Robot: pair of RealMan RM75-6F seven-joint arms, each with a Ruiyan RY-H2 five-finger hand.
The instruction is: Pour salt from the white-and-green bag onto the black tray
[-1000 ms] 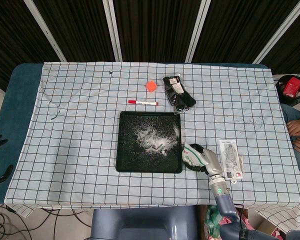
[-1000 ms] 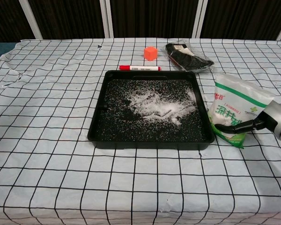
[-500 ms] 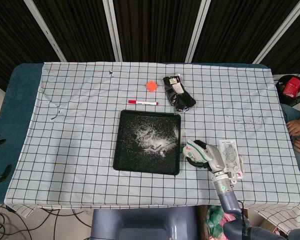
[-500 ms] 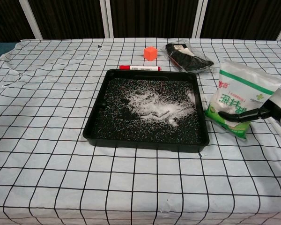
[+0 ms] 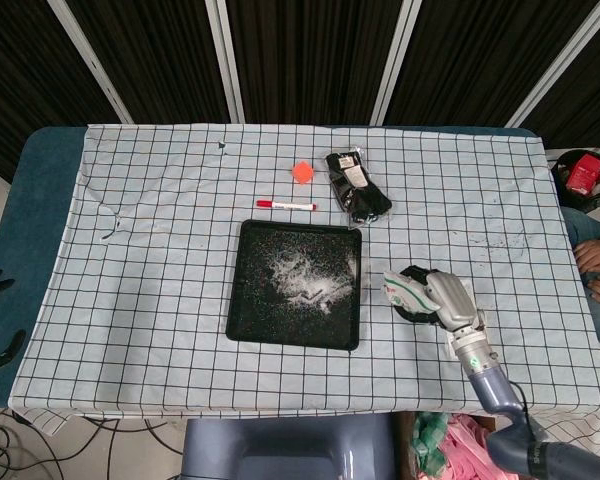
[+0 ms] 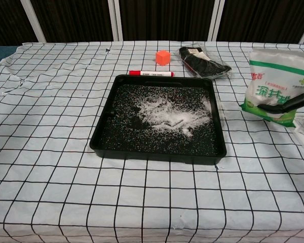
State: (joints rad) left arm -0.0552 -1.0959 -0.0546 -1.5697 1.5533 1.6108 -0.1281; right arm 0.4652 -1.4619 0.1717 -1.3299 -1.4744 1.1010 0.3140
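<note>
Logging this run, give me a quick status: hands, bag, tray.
Right hand holds the white-and-green bag upright, right of the black tray. Left hand not in view. Salt scattered in the tray. Nothing between bag and tray.

The right hand (image 5: 448,302) has carried the salt bag (image 6: 277,84) rightward, away from the black tray (image 6: 102,139).

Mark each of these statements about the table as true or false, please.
1. The black tray already has salt in it. True.
2. The right hand holds the salt bag. True.
3. The bag hangs over the tray. False: it is to the right of the tray, clear of it.
4. The red marker lies inside the tray. False: it lies on the cloth just behind the tray.
5. An orange cube sits behind the marker. True.
</note>
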